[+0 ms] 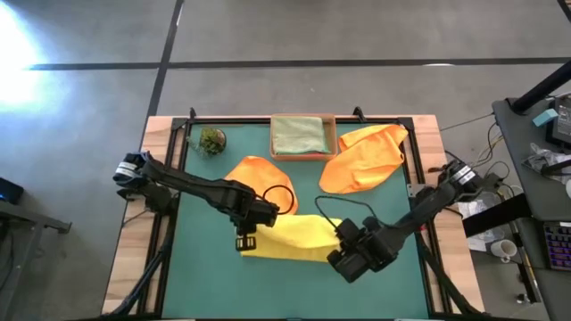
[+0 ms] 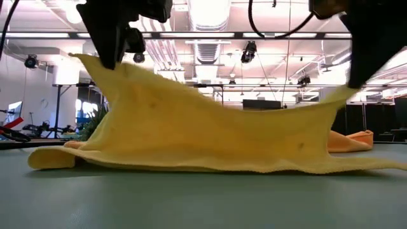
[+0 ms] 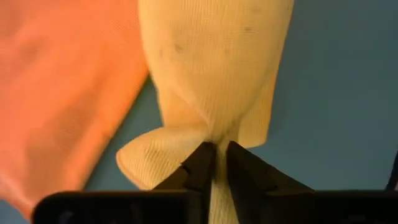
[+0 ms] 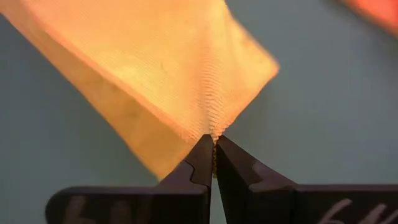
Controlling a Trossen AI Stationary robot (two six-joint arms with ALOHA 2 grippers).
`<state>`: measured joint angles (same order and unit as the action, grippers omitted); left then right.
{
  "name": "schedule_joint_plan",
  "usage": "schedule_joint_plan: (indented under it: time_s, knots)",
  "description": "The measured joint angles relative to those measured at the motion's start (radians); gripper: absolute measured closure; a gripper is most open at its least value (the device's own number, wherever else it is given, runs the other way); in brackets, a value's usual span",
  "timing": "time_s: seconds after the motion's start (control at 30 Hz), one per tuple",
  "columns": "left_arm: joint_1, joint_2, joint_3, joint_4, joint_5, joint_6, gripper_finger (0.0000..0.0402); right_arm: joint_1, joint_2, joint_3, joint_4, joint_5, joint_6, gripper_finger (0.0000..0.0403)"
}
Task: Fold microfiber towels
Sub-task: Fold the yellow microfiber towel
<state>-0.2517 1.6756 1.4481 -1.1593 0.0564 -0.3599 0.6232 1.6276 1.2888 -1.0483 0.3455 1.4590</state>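
Two grippers hold one yellow towel off the mat

Two dark arms meet over the near half of the green mat (image 1: 205, 285), each pinching an end of the yellow towel (image 1: 290, 236). The left gripper (image 3: 216, 163) has its fingers (image 3: 200, 167) nearly together with a thin fold of the yellow cloth between them. The right gripper (image 4: 213, 163) has its fingers pressed tight on a corner of the same towel.

From worktop height the towel (image 2: 210, 137) rises at both ends and sags in the middle, its lower edge resting on the mat (one end is folded under itself).

Two orange towels lie farther back: one (image 1: 254, 171) just behind the left gripper, the other (image 1: 361, 159) near the mat's far right corner, its edge reaching the tan tray (image 1: 331, 135). A pale green towel (image 1: 297, 135) lies folded in that tray. A small leafy plant (image 1: 211, 140) sits left of the tray.
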Motion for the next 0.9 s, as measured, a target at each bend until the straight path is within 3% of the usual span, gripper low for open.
schedule_joint_plan:
  time_s: [0.2,0.4,0.7,0.9]
  knots:
    - [-0.017,0.000,-0.019,-0.001,0.060,-0.006,0.0307,0.029,0.067,-0.001,0.065,-0.061,0.049,0.0394]
    - [-0.030,-0.001,-0.068,-0.001,0.126,-0.032,0.0272,0.051,0.111,-0.001,0.137,-0.100,0.077,0.0394]
    - [-0.025,-0.006,-0.141,-0.011,0.123,-0.035,0.0262,0.060,0.128,-0.001,0.188,-0.141,0.076,0.0392]
    - [-0.025,-0.018,-0.147,-0.017,0.123,-0.035,0.0263,0.064,0.063,-0.001,0.190,-0.143,0.063,0.0361]
